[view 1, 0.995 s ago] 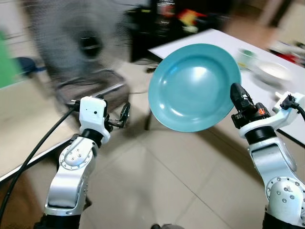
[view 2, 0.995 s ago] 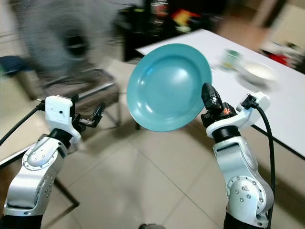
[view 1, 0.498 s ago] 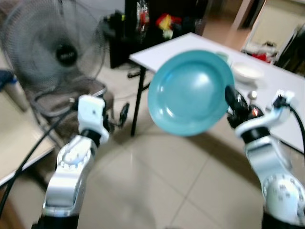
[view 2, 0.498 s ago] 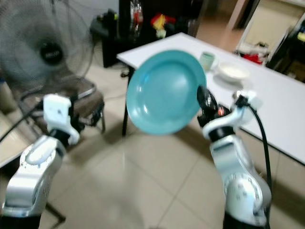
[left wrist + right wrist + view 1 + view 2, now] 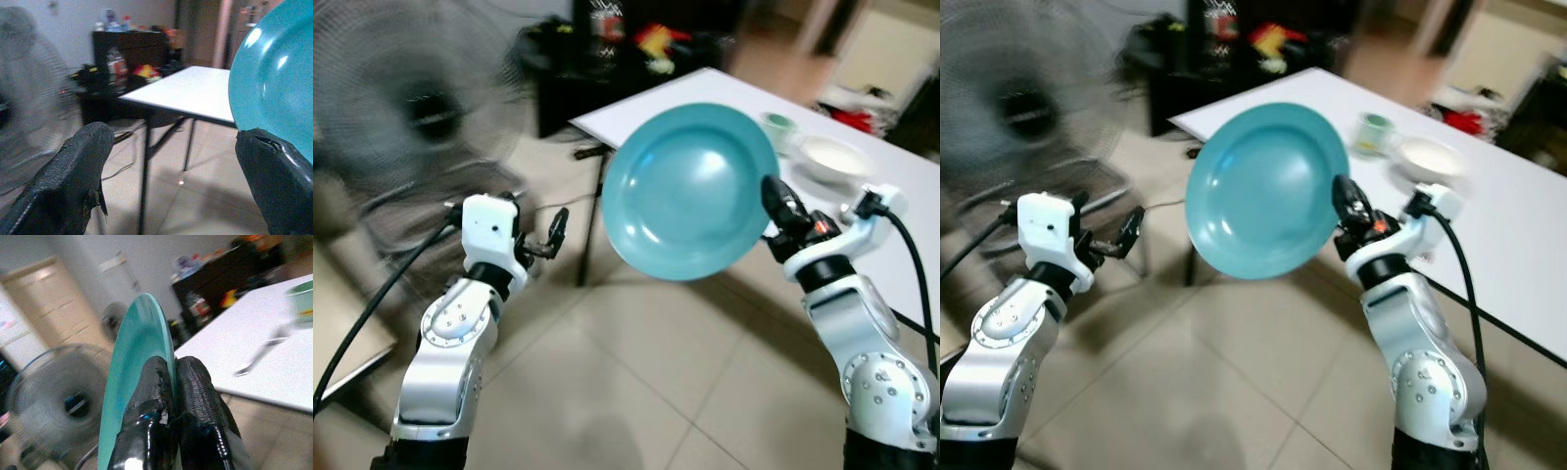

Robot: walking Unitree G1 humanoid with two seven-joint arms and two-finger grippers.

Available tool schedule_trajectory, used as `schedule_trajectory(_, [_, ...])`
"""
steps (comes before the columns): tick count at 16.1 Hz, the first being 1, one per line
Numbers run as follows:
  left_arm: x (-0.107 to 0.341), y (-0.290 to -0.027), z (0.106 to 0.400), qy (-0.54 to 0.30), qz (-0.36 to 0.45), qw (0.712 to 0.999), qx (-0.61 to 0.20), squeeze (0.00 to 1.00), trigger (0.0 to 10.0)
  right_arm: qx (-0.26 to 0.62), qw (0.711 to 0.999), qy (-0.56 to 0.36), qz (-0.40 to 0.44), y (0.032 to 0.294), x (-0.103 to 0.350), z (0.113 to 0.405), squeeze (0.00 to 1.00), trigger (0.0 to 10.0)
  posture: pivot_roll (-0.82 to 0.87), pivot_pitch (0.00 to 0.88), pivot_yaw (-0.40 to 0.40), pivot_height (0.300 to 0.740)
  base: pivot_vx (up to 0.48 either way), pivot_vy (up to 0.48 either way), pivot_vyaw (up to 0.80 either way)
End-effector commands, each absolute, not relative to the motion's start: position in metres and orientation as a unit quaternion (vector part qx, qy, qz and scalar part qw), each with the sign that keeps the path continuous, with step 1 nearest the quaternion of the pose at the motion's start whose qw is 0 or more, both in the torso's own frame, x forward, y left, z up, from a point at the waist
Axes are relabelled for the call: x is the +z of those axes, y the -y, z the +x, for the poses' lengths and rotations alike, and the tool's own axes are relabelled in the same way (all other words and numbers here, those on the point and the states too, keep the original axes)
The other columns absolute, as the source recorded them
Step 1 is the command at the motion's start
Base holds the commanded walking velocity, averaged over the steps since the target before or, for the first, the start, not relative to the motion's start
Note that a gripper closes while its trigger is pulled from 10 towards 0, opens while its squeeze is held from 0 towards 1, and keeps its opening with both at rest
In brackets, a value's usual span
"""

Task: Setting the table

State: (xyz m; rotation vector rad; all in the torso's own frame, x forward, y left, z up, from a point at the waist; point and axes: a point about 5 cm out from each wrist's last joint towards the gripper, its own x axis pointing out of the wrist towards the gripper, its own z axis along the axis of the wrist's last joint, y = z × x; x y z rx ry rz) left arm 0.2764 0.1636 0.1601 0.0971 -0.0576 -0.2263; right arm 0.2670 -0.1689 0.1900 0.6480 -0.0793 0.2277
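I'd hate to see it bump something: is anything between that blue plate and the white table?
Nothing visible blocks it. The right tool grips the plate by its rim, upright, over open floor before the table. A cup and bowl sit farther along; the near corner looks bare.

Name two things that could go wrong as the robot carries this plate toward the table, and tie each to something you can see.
1. The right gripper pinches the plate only at its rim, held on edge, so it might slip or swing while the robot walks.
2. A cup, a bowl and a spoon already sit on the table; the plate could knock them when set down.
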Motion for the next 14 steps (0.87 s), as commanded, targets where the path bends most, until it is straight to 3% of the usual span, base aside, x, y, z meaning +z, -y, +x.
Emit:
schedule_trajectory(1, [0.1638, -0.1526, 0.2782, 0.038, 0.043, 0.989, -0.136, 0.00, 10.0, 0.101, 0.943, 0.064, 0.312, 0.1786, 0.1986, 0.2648, 0.00, 10.0, -0.08, 0.000, -0.108, 0.740, 0.311, 0.000, -0.80])
schedule_trajectory(6, [0.1632, -0.1542, 0.2782, 0.035, 0.051, 0.988, -0.139, 0.00, 10.0, 0.099, 0.942, 0.065, 0.314, 0.1782, 0.1955, 0.2612, 0.00, 10.0, -0.07, 0.000, -0.102, 0.740, 0.313, 0.000, -0.80])
schedule_trajectory(14, [0.1637, -0.1613, 0.2790, 0.031, 0.063, 0.988, -0.138, 0.00, 10.0, 0.108, 0.935, 0.058, 0.332, 0.1755, 0.1919, 0.2690, 0.00, 10.0, -0.05, 0.000, -0.101, 0.740, 0.311, 0.000, 0.00])
